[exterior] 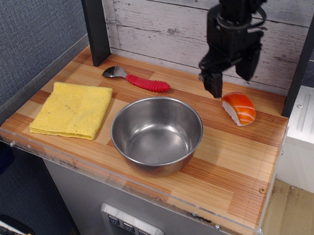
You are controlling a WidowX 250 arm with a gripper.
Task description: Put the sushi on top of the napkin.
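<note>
- observation.image: the gripper (229,78) hangs just above the sushi (239,108), its two dark fingers spread apart with nothing between them. One finger (213,82) points down right beside the sushi's back-left end; the other sits higher, over the sushi's far side.
- Taking the steel bowl (156,134) as landmark: the sushi lies on the wooden counter (236,161) to the bowl's right and a little behind it, apart from the rim. The napkin (72,109) lies flat to the bowl's left, its near edge close to the bowl but not touching. A red-handled spoon (139,80) lies behind the bowl.
- The step in hand looks like the reach for the sushi. To do it well, centre the open fingers over the orange top, straddle the narrow width, and come down until the pads flank the rice base before closing; the glossy top could slip from a shallow pinch.
- After a lift, the carry must clear the bowl's rim on the way to the napkin.
- Hard to make out: the true height of the fingers above the sushi, since one oblique view gives little depth. The arm's upper part is cut off by the top edge.
</note>
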